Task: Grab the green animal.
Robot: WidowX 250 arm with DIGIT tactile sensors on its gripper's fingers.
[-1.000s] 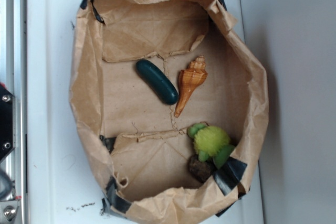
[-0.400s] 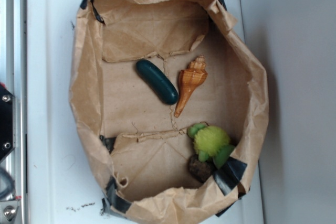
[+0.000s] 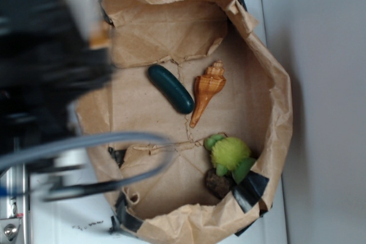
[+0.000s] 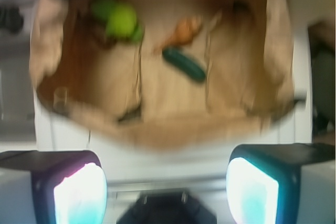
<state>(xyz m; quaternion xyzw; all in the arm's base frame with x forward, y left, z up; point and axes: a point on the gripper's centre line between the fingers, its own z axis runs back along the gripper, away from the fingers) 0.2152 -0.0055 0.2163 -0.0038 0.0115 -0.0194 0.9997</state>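
Note:
The green animal (image 3: 229,154), a fuzzy yellow-green plush with darker green head and feet, lies in the lower right corner of a brown paper-lined box (image 3: 281,101). The wrist view shows it blurred at upper left (image 4: 122,20). My arm (image 3: 46,67) is a blurred black mass over the box's left rim, far from the toy. The gripper (image 4: 166,190) is open, its pale pads (image 4: 80,195) wide apart with nothing between them. It hovers outside the box's near rim.
A dark green cucumber (image 3: 170,88) and an orange shell (image 3: 207,91) lie side by side mid-box. A brown rock (image 3: 217,184) touches the toy's lower side. Black tape (image 3: 251,190) patches the corner. A grey cable (image 3: 114,141) loops over the box's left side.
The arm has swung into the exterior view from the left, blurred by motion, now covering the box's upper left rim. The things in the box have not moved.

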